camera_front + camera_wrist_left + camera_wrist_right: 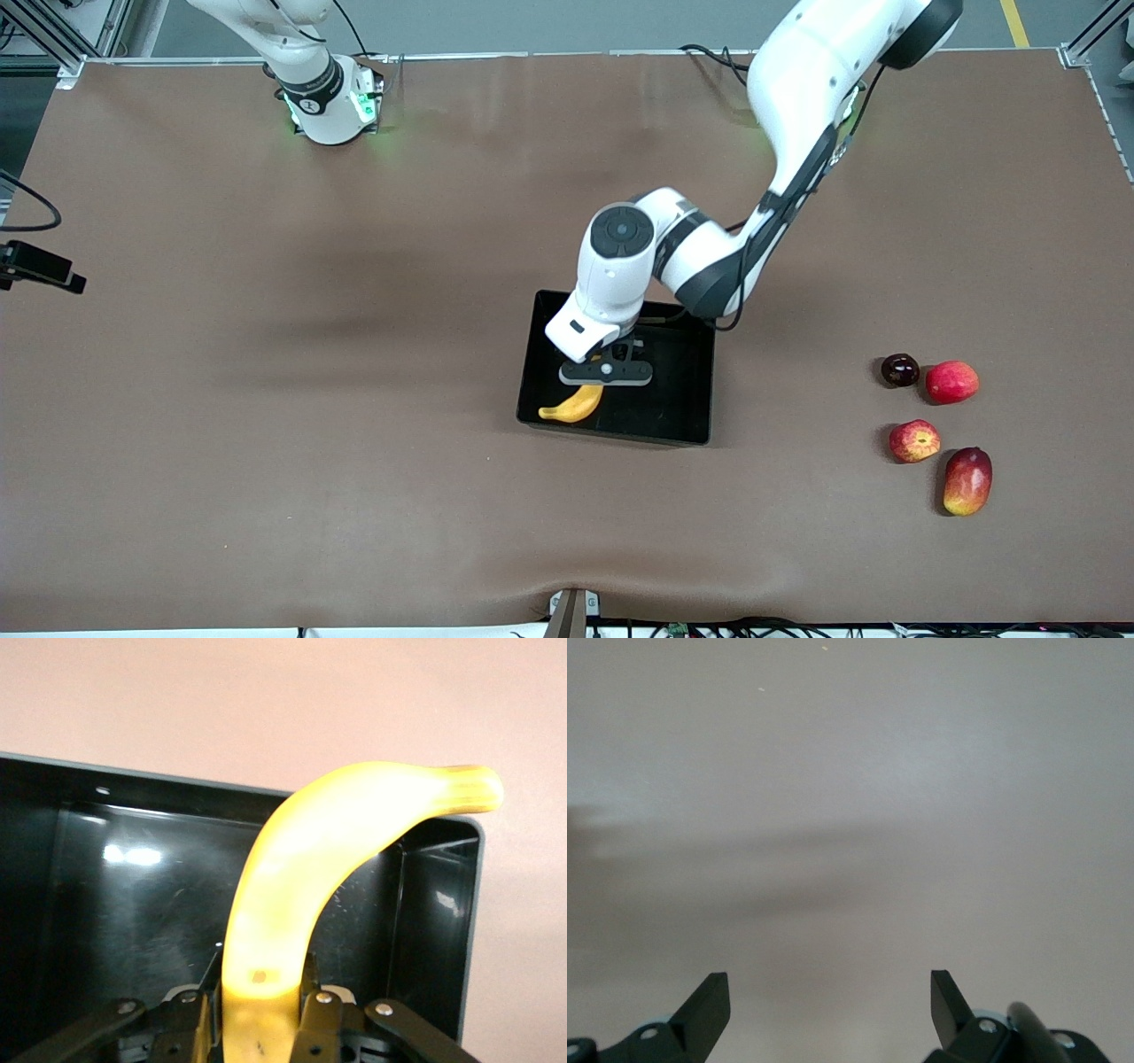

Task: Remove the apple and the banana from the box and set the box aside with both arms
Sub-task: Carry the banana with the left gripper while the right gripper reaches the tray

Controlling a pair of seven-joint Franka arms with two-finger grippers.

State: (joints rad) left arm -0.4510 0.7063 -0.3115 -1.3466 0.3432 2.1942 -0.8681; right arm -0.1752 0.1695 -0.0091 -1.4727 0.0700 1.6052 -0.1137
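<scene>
Left gripper (259, 1028) fingers clamp curved yellow banana (328, 868) over glossy black tray (682, 408); right gripper (830, 1005) fingers wide, empty, arm waiting.

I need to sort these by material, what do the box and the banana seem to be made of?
Box: likely hard plastic, glossy black, with sharp light reflections on its walls. Banana: possibly plastic or wax, evenly smooth yellow with a sheen, small brown marks.

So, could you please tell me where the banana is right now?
The banana is gripped in the left hand, above the black box at its corner nearest the front camera toward the right arm's end, its free end poking over the rim.
</scene>
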